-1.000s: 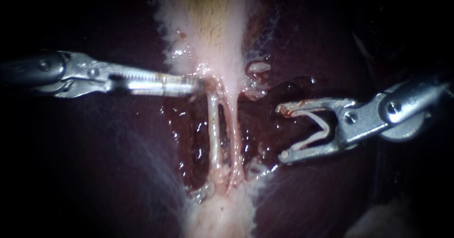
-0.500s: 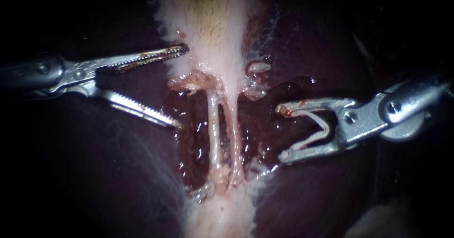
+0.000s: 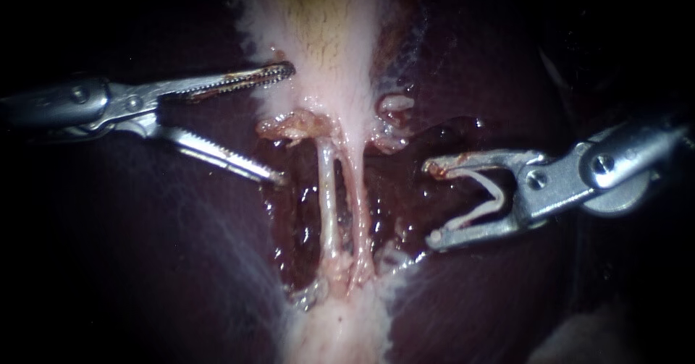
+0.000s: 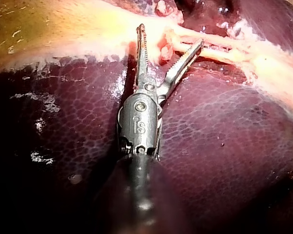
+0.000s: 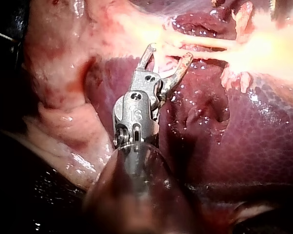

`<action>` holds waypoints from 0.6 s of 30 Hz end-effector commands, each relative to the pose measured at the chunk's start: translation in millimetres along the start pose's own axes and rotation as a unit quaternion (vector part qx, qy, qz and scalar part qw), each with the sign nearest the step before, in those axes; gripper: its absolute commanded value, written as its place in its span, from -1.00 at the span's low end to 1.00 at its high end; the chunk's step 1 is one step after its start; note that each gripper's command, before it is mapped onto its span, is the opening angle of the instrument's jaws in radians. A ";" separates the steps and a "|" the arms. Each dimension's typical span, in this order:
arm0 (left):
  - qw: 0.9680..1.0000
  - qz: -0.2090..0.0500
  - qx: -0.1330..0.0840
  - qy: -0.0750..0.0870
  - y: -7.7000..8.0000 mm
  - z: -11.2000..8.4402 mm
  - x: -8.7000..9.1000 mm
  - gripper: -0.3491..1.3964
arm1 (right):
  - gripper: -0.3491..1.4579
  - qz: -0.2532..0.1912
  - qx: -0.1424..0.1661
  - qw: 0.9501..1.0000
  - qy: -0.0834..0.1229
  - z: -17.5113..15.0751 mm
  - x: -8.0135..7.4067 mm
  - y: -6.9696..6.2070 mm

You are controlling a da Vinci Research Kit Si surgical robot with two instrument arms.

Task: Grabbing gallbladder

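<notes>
The pale gallbladder (image 3: 318,38) narrows downward into two thin whitish tubes (image 3: 329,205) that cross a raw red bed. My left instrument (image 3: 286,124) comes in from the left with its toothed jaws wide open. Its upper jaw reaches the gallbladder's left edge and its lower jaw ends beside the bed, gripping nothing. In the left wrist view the left instrument (image 4: 170,35) spreads its jaws toward the yellowish gallbladder (image 4: 64,29). My right instrument (image 3: 429,203) holds its jaws open with a white V-shaped clip between them to the right of the tubes, and the right wrist view shows the right instrument (image 5: 168,52) just short of them.
Dark purple liver (image 3: 166,263) surrounds the bed on both sides, and liver (image 4: 224,146) lies under the left shaft. Frayed pink tissue (image 3: 289,125) hangs at the gallbladder's neck. Small pale tissue scraps (image 3: 394,103) sit right of the neck.
One second ago the left jaws lay shut against the gallbladder's neck. They then drew back and opened wide, and have since moved slightly toward the gallbladder. The right instrument has not moved.
</notes>
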State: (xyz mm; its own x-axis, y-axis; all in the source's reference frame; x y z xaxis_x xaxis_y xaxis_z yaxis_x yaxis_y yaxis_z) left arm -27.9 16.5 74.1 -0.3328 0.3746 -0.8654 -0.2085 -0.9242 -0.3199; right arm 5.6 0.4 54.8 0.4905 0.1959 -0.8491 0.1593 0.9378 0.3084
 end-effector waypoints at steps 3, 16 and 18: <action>1.000 0.003 0.000 -0.009 -0.1 0.5 -0.8 0.15 | -0.07 0.000 0.000 1.000 0.000 0.0 0.0 0.0; 0.999 0.013 0.000 -0.029 -0.4 1.4 -2.5 -0.04 | -0.07 0.000 0.000 1.000 0.000 0.0 0.0 -0.1; 0.999 0.013 0.001 -0.031 -0.5 1.3 -2.6 -0.06 | -0.07 0.000 0.000 1.000 0.000 0.0 0.0 0.0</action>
State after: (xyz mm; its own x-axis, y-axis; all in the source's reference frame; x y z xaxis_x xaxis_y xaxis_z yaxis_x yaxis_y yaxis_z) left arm -28.2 16.1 77.0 -0.3940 0.3543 -0.8481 -0.2017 -0.9336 -0.2963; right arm 5.7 0.3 54.8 0.4905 0.1959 -0.8491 0.1594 0.9378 0.3085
